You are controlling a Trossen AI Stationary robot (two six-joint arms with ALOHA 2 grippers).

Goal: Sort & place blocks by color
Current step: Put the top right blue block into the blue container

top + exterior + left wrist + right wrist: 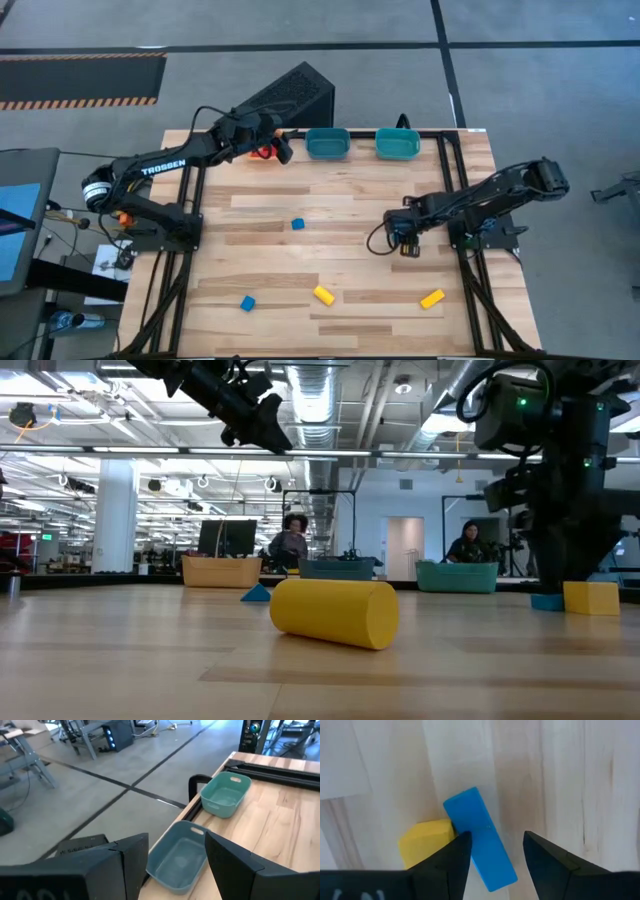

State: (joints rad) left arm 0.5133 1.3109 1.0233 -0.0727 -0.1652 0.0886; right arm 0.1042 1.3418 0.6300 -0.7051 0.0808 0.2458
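The right gripper (492, 852), fingers apart and holding nothing, hangs over a blue bar block (479, 839) touching a yellow block (425, 847) at the table's three o'clock, while the left gripper (172, 862), also open and empty, hovers by the blue-grey bin (177, 857) at twelve.

We see a table (330, 215) of pale wooden planks with a smooth, lightly satin face and fine grain. The blue bar block (479, 838) and the yellow block (425, 847) touching it look like smooth, matt solid pieces; the yellow cylinder (334, 612) has a soft sheen. The two teal bins (224, 795) (177, 857) look like smooth moulded plastic, slightly glossy. The right gripper (492, 852) and the left gripper (172, 862) show dark, matt fingers (545, 857) with flat, hard-looking faces. The table's frame (455, 165) looks like black matt metal.
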